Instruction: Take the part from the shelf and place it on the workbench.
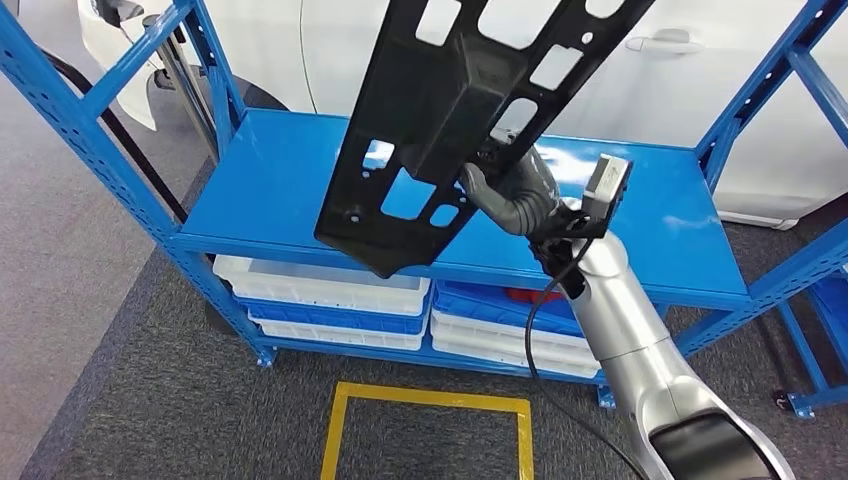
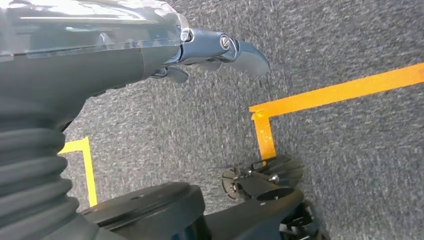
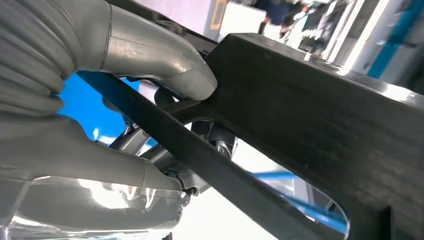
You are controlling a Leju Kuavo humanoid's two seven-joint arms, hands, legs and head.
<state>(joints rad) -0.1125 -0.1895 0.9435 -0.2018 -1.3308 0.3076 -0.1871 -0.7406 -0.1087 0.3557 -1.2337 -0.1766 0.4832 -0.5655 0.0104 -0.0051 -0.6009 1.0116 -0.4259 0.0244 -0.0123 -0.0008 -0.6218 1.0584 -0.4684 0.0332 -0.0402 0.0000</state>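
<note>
Above the blue shelf (image 1: 300, 190), the right hand (image 1: 515, 190) grips the black part (image 1: 450, 110) by one edge, thumb pressed on its face, holding it tilted in the air. The left hand (image 2: 220, 50) hangs over grey carpet (image 2: 350, 165), fingers loosely curled, holding nothing. White bins (image 1: 320, 295) sit below.

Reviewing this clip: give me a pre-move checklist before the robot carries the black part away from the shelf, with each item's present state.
1. Right hand grips the black part: ok; the thumb presses on its face.
2. Part lifted off the blue shelf: ok, it hangs tilted above the surface.
3. Grip balanced: not ok, the hand holds it near the lower end.
4. Left hand free: ok, it holds nothing above the carpet.
5. Path to the workbench: cannot tell.
</note>
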